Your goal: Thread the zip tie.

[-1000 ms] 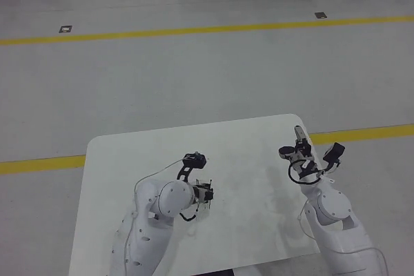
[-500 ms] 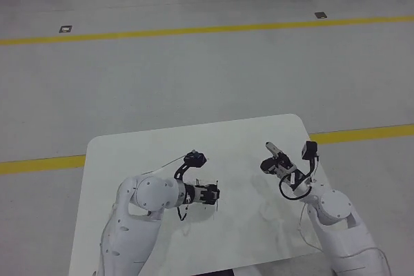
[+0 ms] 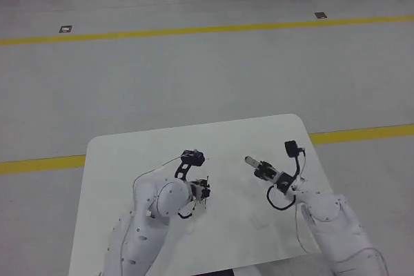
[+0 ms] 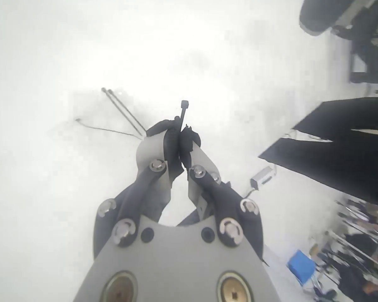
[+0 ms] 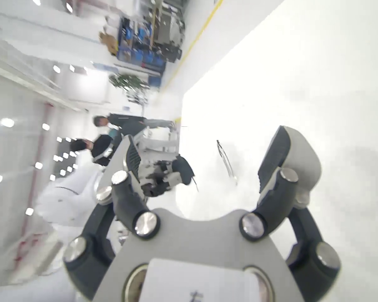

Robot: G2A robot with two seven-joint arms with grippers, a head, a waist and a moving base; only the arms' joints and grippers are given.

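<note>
In its wrist view, our left gripper (image 4: 179, 139) is pinching the zip tie (image 4: 183, 112). Our right gripper (image 5: 206, 144) is hanging spread wide.

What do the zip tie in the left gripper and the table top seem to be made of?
The zip tie: apparently black plastic, probably nylon; a thin, dull strap with a small square head, standing stiff out of the shut left gripper. The table: smooth white top, matte with soft glare; laminate or painted board, cannot tell which.

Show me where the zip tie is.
Left wrist view: the zip tie is pinched in the left end effector, over the table, near loose ties.
</note>
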